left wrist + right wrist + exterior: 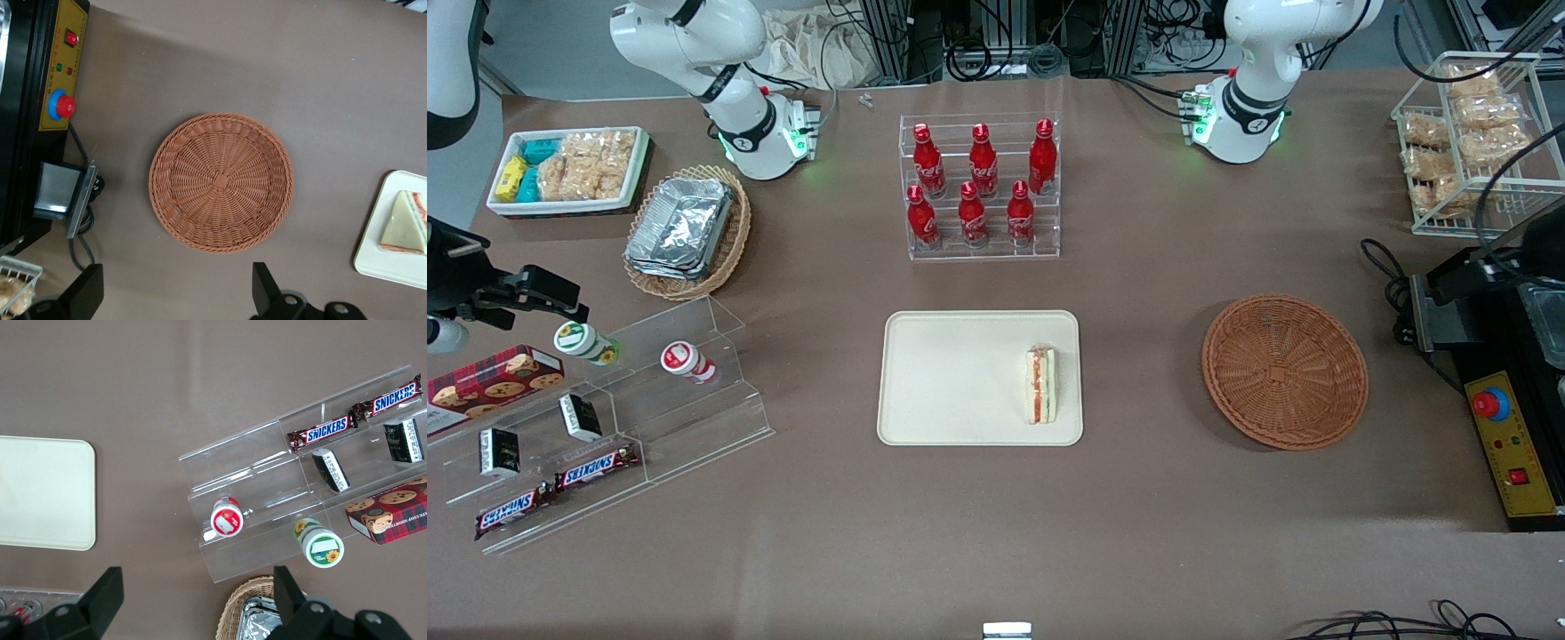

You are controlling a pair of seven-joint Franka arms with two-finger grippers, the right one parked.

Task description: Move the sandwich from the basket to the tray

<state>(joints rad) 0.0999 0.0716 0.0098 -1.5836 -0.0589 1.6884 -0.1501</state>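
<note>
Six red bottles point(980, 188) stand in a clear tiered rack at the upper middle of the front view, farther from the camera than the tray point(960, 378), which sits at the frame's centre. At the upper left of that view a tan wicker basket of foil trays point(687, 229) lies beside a white bin of packaged snacks point(565, 169); lower left, a clear stepped stand point(631, 418) carries two Snickers bars point(560, 487) and small cups. At the right edge are a black control box with a red button point(1507, 427) and a wire rack of bagged snacks point(1467, 133). Nothing lies between tray and basket point(1285, 371) but bare brown table.

The front view shows the gripper itself at the right edge; the left wrist view shows it too. There the gripper point(179, 293) hangs high above the table, well clear of the basket, its two dark fingers point(265, 288) spread wide with nothing between them. The same view looks straight into the basket, where only weave shows.

The sandwich point(1040, 385) rests on the tray, close to the rim nearest the basket. It is a white bread wedge with orange-red and green layers along its cut face; a clear wrap seems to cover it, though that is hard to confirm. The right wrist view catches only a bare corner of the tray, not the sandwich.
</note>
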